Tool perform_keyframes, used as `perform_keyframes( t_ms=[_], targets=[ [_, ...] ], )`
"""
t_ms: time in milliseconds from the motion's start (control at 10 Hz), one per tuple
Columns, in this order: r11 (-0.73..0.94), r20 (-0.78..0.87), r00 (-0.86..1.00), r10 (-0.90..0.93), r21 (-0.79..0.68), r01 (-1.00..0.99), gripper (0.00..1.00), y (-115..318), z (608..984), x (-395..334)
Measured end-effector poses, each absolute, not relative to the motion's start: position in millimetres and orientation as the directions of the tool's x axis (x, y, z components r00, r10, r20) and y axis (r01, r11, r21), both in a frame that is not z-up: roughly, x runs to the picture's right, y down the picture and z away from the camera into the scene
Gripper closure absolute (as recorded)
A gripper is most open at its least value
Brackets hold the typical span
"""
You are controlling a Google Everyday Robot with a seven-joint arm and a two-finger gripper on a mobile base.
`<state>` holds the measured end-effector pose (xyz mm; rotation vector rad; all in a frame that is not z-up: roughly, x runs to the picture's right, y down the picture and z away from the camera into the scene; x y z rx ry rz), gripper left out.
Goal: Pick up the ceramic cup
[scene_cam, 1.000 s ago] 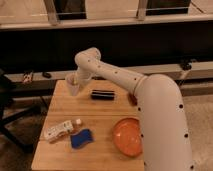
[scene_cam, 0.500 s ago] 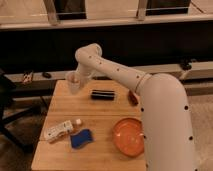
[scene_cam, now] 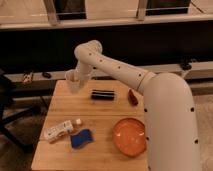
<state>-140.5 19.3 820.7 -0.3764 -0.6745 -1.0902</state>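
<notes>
The ceramic cup (scene_cam: 73, 82), small, pale white and without a handle, is above the wooden table (scene_cam: 102, 114). My gripper (scene_cam: 79, 78) is at the end of the white arm that reaches in from the right. It is right against the cup's right side and shut on it. The cup is slightly tilted and its base is well above the table top. The wrist hides most of the fingers.
A black box (scene_cam: 102, 94) and a dark red object (scene_cam: 132, 96) lie at the back of the table. An orange bowl (scene_cam: 130, 136) is at front right. A blue sponge (scene_cam: 81, 138), a white bottle (scene_cam: 57, 131) and its small white cap (scene_cam: 78, 121) are at front left. A dark chair (scene_cam: 7, 112) stands to the left.
The arm's elbow has risen, and the cup stays at the gripper, shifting slightly with it. Nothing else on the table has moved.
</notes>
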Motion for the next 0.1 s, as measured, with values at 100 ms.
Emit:
perform_keyframes(
  t_ms=[100],
  targets=[
    [0.426, 0.668, 0.292, -0.685, 0.041, 0.904, 0.99, 19.4, 818.8, -139.2]
  ],
)
